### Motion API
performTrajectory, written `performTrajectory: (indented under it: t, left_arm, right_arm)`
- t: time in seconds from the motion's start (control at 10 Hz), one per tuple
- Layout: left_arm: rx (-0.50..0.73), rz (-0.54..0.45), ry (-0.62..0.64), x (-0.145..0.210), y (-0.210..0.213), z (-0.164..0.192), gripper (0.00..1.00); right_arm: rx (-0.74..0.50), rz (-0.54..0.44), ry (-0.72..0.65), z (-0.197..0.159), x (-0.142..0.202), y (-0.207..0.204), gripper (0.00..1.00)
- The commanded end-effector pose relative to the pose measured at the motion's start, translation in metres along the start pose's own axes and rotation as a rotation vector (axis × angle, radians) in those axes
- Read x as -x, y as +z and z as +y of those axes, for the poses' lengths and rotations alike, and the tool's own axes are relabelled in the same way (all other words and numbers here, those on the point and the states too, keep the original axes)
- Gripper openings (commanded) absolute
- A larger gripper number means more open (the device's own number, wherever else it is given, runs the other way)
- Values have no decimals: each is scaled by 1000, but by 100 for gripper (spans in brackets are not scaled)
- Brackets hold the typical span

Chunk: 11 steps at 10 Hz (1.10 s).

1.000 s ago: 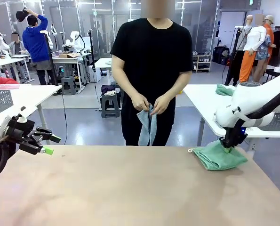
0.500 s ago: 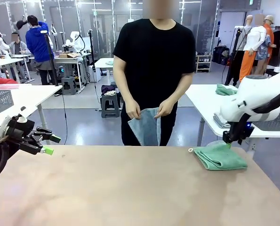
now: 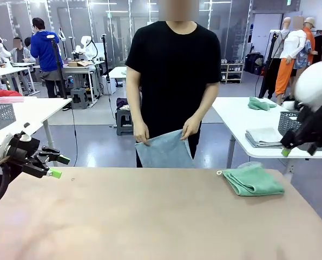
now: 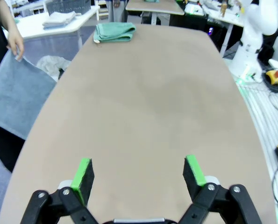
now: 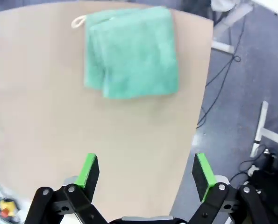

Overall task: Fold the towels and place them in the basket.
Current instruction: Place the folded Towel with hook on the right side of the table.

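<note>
A tan table [image 3: 150, 216] fills the lower frame, one folded mint-green towel [image 3: 252, 180] lying flat at its right far edge.

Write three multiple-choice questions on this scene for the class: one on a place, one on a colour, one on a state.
1. Where does the folded green towel lie?
A. in a basket
B. on the table, near its far right corner
C. on the floor
2. What colour is the towel that the person holds spread out?
A. mint green
B. white
C. pale grey-blue
3. How is the right gripper?
A. open and holding nothing
B. shut on the green towel
C. shut on a basket rim
Answers: 1 B, it lies flat on the tabletop at the far right; 2 C, the cloth held up is grey-blue; 3 A, its green pads stand wide apart, clear of the towel.
</note>
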State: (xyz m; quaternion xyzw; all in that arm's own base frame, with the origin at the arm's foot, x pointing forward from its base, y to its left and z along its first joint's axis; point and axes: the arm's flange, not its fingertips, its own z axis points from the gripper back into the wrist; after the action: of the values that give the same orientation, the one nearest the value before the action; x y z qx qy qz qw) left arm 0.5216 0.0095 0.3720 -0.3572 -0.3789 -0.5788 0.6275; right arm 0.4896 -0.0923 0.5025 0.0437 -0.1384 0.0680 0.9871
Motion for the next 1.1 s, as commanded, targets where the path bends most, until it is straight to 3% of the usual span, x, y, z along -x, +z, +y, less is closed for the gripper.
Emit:
performTrajectory:
  t: [0.0,0.3,0.7,0.8,1.0]
  left_arm:
    - [0,0,3,-2,1,-1,97]
    - [0,0,3,-2,1,-1,97]
    - [0,0,3,-2,1,-1,97]
    - [0,0,3,-2,1,-1,97]
    - [0,0,3,-2,1,-1,97]
  right_arm:
    - [-81,-62,-26,16,30,52,100]
    - [-134,-31,-25,53,64,104,100]
    - [-95,-47,77,63,70,92,100]
    - [-127,-41,21,63,76,117,100]
    - [-127,-41,21,63,76,117,100]
